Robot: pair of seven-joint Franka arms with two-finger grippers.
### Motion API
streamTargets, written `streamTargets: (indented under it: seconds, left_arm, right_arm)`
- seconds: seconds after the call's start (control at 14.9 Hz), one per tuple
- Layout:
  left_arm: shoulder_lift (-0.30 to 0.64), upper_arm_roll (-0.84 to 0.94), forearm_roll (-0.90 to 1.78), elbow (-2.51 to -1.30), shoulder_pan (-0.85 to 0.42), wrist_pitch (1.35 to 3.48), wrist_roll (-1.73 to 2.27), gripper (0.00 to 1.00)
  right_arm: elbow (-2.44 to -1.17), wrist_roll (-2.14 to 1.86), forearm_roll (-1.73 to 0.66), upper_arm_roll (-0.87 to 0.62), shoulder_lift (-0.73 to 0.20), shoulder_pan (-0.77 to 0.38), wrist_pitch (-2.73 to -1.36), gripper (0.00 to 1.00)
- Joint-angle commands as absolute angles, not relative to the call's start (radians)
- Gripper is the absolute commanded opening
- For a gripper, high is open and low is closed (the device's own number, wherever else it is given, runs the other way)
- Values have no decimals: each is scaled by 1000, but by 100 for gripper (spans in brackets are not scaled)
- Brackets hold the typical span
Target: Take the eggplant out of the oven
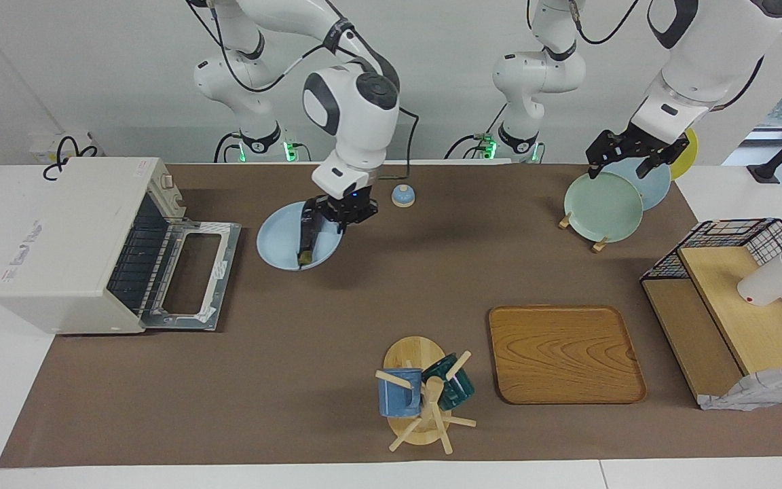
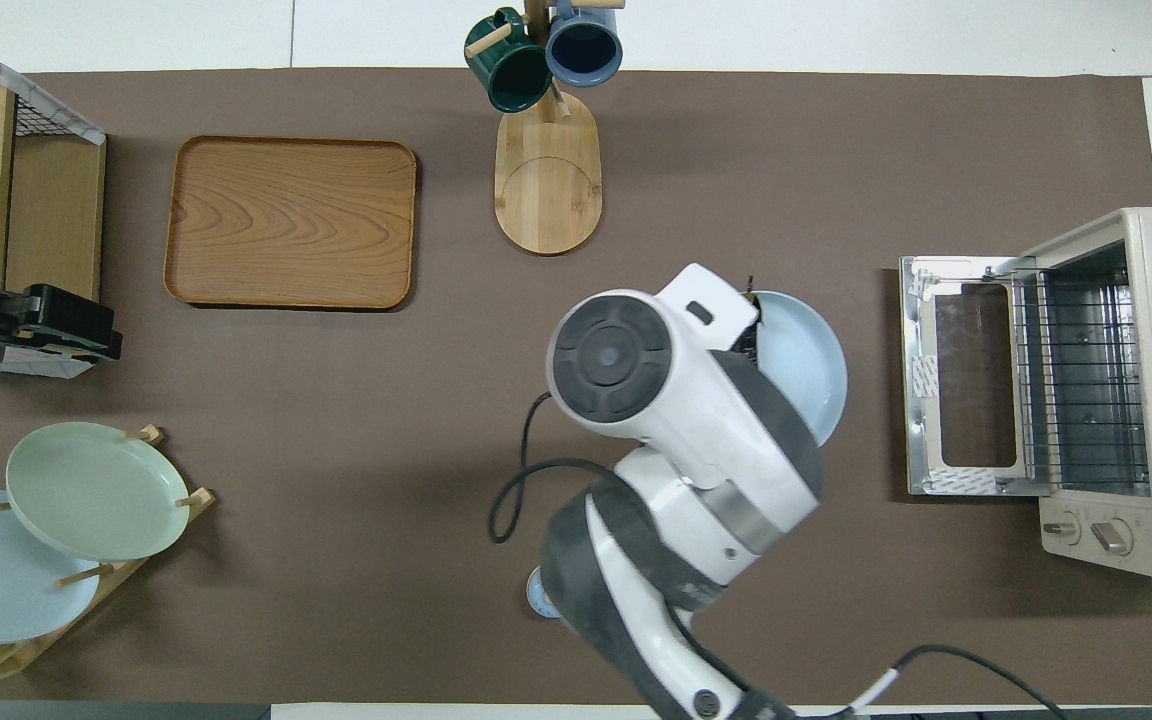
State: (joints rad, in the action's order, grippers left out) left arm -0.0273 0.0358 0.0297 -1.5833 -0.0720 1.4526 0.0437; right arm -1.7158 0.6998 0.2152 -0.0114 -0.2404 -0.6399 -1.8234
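Note:
The eggplant [image 1: 308,236] lies on a light blue plate [image 1: 275,241], which is beside the oven's open door; its stem tip points away from the robots. My right gripper [image 1: 338,216] holds the plate up by its rim, at the eggplant's end nearer the robots. In the overhead view the right arm hides the eggplant, and only part of the plate [image 2: 811,370] shows. The white oven [image 1: 68,244] stands at the right arm's end of the table, its door [image 1: 194,275] folded down flat. Its wire rack [image 2: 1076,380] is bare. My left gripper [image 1: 618,166] waits open beside the plate rack.
A plate rack with a green plate [image 1: 603,206] stands near the left arm. A wooden tray [image 1: 564,353] and a mug tree [image 1: 425,394] lie farther from the robots. A black wire-mesh rack [image 1: 737,305] holds a white cup. A small blue knob [image 1: 402,195] is near the plate.

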Motion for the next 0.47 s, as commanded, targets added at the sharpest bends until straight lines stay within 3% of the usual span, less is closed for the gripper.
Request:
streamTargets:
  seconds: [0.0, 0.13, 0.4]
  left_arm:
    - [-49, 34, 35, -1600, -67, 1460, 44, 100]
    - [-49, 34, 35, -1600, -69, 1462, 45, 100]
    - [-49, 31, 35, -1600, -67, 1456, 48, 100]
  right_arm:
    - [-1401, 865, 189, -8, -499, -710, -1743, 0]
    - [-1393, 900, 163, -50, -537, -721, -1866, 0]
    - [-1526, 926, 138, -54, -531, -729, -2070, 0]
